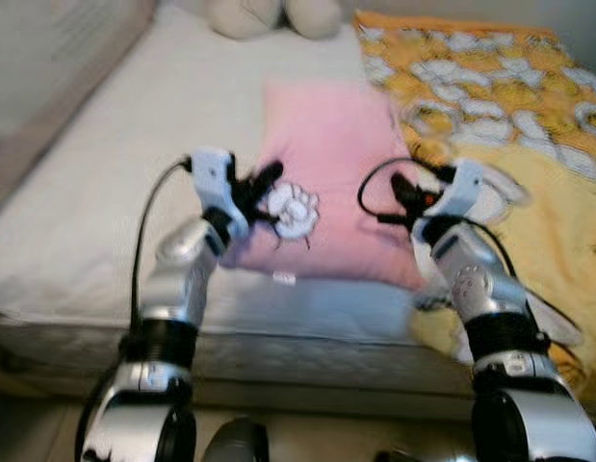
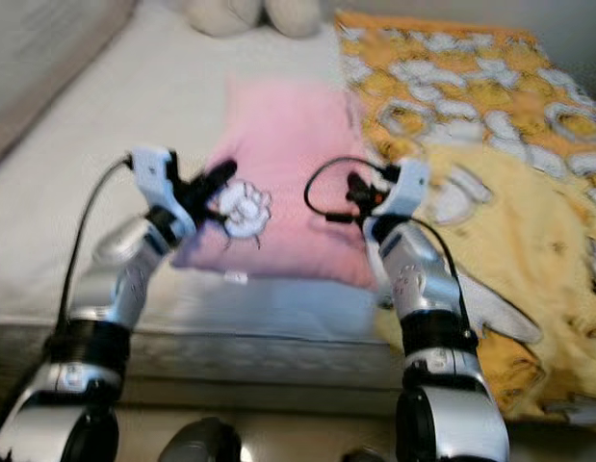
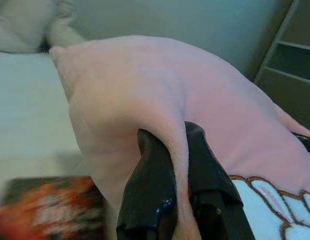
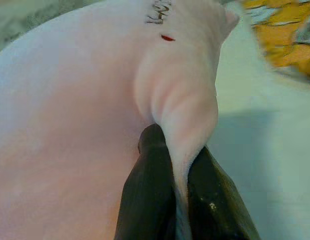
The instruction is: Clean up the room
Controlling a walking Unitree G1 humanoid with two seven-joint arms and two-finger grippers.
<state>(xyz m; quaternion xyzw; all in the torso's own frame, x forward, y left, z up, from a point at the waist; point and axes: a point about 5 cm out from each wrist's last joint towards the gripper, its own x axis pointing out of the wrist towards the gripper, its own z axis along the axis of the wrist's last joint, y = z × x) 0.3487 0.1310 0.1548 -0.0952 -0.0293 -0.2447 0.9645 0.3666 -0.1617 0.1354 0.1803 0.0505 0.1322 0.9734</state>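
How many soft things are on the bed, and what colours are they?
Pink pillow, pinched by the left gripper and the right gripper: 1
Yellow-orange patterned blanket: 1
Cream plush toy at the head of the bed: 1, blurred, possibly more
Total: 3

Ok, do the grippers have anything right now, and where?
Both hold the pink pillow: the left gripper pinches a fold at its left edge, the right gripper a fold at its right edge.
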